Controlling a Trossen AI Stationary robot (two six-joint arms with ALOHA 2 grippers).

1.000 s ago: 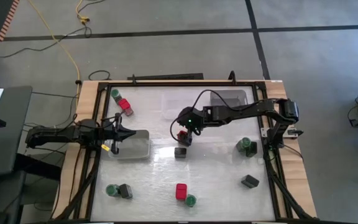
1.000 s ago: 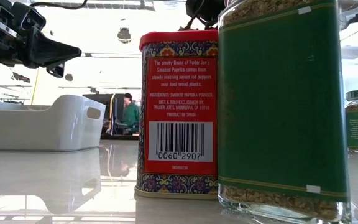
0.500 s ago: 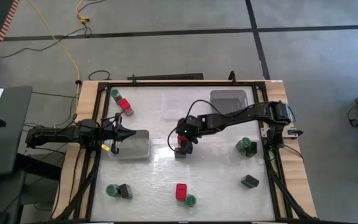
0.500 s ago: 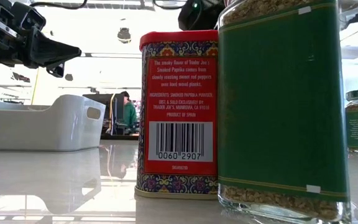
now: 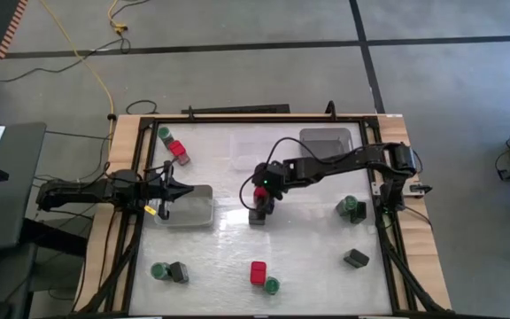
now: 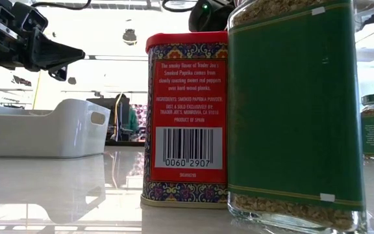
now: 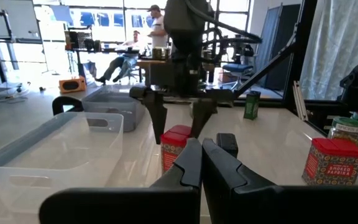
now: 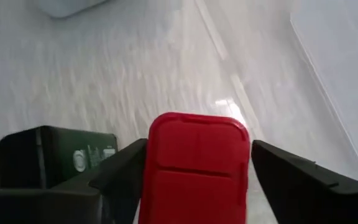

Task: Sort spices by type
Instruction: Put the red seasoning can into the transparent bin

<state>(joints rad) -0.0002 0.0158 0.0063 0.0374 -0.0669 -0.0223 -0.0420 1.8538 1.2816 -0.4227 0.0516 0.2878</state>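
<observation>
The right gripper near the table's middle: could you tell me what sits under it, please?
Between the open fingers of the right gripper stands a red tin, with a dark tin right beside it. Whether the fingers touch the red tin cannot be seen.

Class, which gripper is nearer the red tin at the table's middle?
Right. The right gripper straddles the red tin, fingers open around it; the left gripper waits over a clear tray.

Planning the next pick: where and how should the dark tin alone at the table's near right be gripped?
Grip the dark tin across its two long flat sides, coming straight down from above. It lies boxy and slightly skewed with nothing touching it, so turn the jaws to match its angle. The right gripper, now around a red tin, is closest.
</observation>
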